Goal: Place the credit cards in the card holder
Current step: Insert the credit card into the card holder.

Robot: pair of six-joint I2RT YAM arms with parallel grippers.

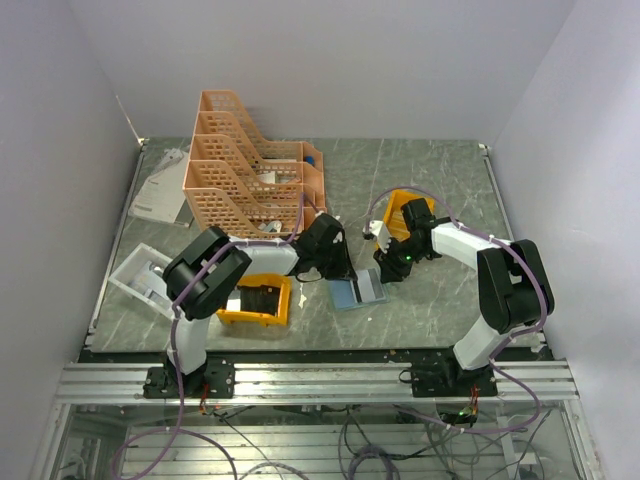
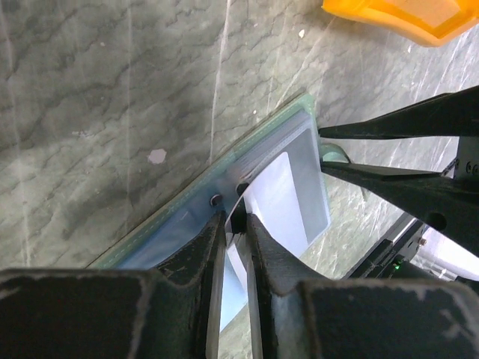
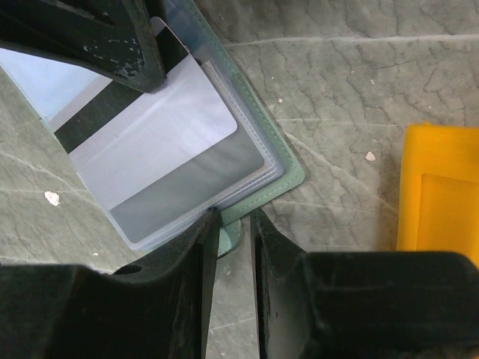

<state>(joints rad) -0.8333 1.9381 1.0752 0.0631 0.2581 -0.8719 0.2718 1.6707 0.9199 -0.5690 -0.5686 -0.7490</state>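
Note:
The card holder (image 1: 357,292) lies open on the marble table between my two arms, its green rim (image 3: 288,168) framing clear sleeves. A whitish credit card (image 3: 161,123) with a dark stripe sits partly inside the top sleeve. My left gripper (image 2: 234,218) is nearly shut on the card's outer end, and the card (image 2: 283,193) runs from its jaws into the sleeve. My right gripper (image 3: 234,217) stands at the holder's opposite edge, its jaws part open around the small green strap tab (image 3: 230,238). In the top view the left gripper (image 1: 338,272) and right gripper (image 1: 385,272) flank the holder.
An orange bin (image 1: 255,300) holding black objects sits by the left arm. A second orange bin (image 1: 408,215) stands just behind the right gripper, close to it (image 3: 441,187). A peach lattice rack (image 1: 250,165) fills the back left, with a white tray (image 1: 140,280) at the left edge.

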